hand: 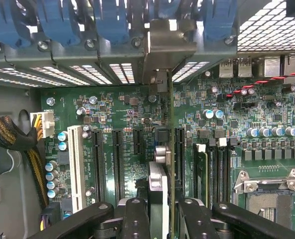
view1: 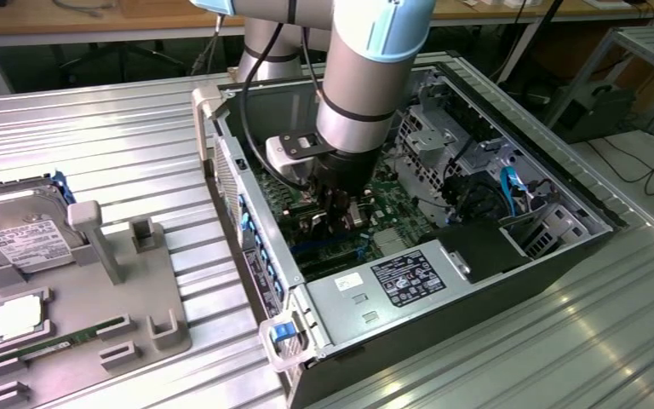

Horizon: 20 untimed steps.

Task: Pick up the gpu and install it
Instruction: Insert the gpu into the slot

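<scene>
— Where is the gpu (hand: 170,119) right now?

— Inside the open computer case (view1: 248,162), standing on edge over the motherboard (hand: 117,107) in line with the long black expansion slots (hand: 116,159). Its metal end bracket (hand: 167,47) sits against the case's rear wall, among the blue clips (hand: 110,20).

— And the pincer?

— The gripper (view1: 339,223) hangs straight down into the case from the arm. Its black fingers (hand: 136,219) are clamped on the card, one on each face.

— Is the card fully down in its slot?

— I can't tell from here; the lower edge is hidden behind the fingers.

— What else is around it?

— In the exterior view, the power supply (view1: 412,277) with its black label lies at about five o'clock from the gripper. Outside the case, at about eight o'clock, a grey holder (view1: 134,315) rests on the ribbed metal table (view1: 111,145). The hard drive (view1: 26,239) sits at the holder's eleven o'clock corner, and the green memory stick (view1: 54,345) lies towards its seven o'clock edge.
</scene>
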Available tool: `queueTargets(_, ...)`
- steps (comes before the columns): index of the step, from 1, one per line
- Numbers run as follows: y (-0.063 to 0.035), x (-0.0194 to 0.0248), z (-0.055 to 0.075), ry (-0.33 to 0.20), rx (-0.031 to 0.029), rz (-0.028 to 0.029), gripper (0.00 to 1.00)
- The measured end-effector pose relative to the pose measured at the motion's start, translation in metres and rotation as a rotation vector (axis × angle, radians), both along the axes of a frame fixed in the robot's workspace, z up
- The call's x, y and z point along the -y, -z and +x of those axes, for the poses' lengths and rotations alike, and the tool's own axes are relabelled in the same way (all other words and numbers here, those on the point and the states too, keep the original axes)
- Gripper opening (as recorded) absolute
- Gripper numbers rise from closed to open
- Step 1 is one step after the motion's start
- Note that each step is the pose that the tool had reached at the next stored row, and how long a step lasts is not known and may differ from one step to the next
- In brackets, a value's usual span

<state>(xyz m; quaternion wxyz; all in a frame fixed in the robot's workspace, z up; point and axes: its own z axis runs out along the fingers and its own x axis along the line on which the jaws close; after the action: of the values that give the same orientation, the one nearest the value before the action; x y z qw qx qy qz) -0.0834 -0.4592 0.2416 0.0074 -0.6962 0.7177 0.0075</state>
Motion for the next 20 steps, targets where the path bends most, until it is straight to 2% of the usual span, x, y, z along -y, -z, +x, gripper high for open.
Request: queueTargets(20,0.0022,0.0000,0.0000,0.000,-0.0004,0.0002,0.28)
